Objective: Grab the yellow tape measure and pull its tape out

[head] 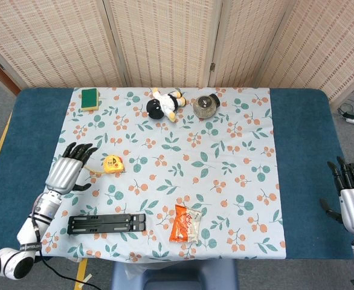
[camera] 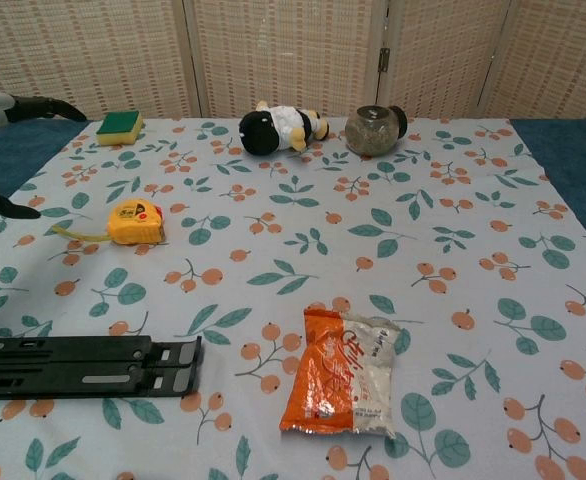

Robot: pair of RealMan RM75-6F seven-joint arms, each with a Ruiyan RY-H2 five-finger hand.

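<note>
Tape measure lies on the floral cloth at about 9 o'clock from its centre, a short length of tape trailing toward the left hand. That hand hovers just beside it, fingers spread, holding nothing. Right hand waits at 4 o'clock off the cloth, fingers apart, empty.

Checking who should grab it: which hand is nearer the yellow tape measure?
Left. The left hand hovers open just left of the yellow tape measure, not touching; the right hand is off the table's far right edge.
</note>
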